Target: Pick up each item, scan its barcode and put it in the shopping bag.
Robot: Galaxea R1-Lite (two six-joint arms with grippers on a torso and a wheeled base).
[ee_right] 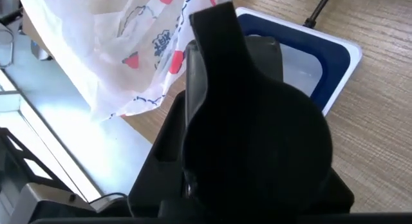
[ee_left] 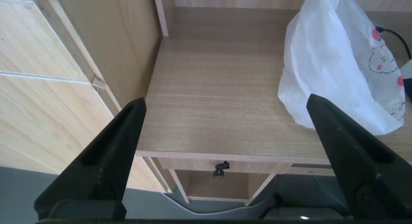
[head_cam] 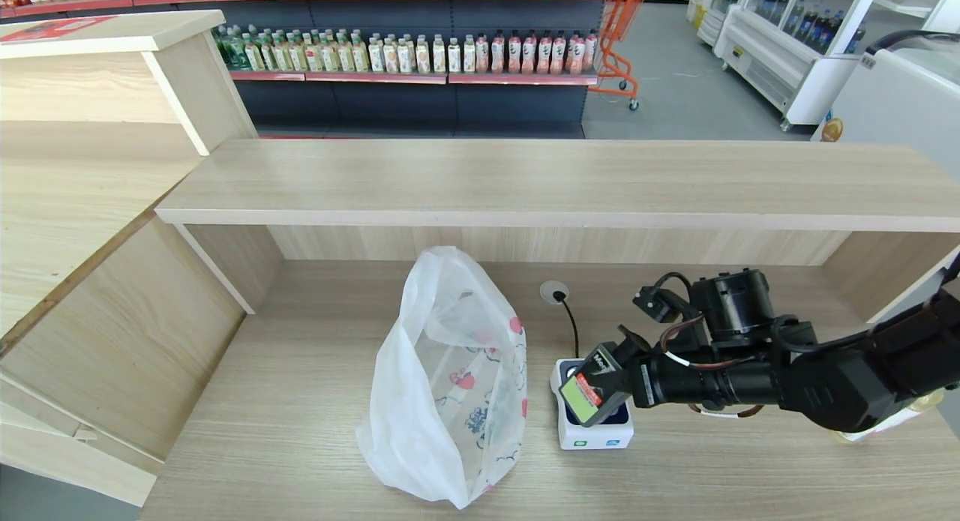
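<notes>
One shopping bag [head_cam: 450,378]: thin translucent white plastic, crumpled, red-and-blue cartoon print, standing open on the wood-grain counter [head_cam: 300,431]. One scanner [head_cam: 596,431] just beside it: white box, rounded corners, blue top, one black cable [head_cam: 571,322]. Right gripper [head_cam: 598,386] pinches one flat rectangular packet [head_cam: 581,393], green-and-red label, tilted above the scanner. Left gripper [ee_left: 225,102]: two black tapered fingers spread wide, nothing between them.
</notes>
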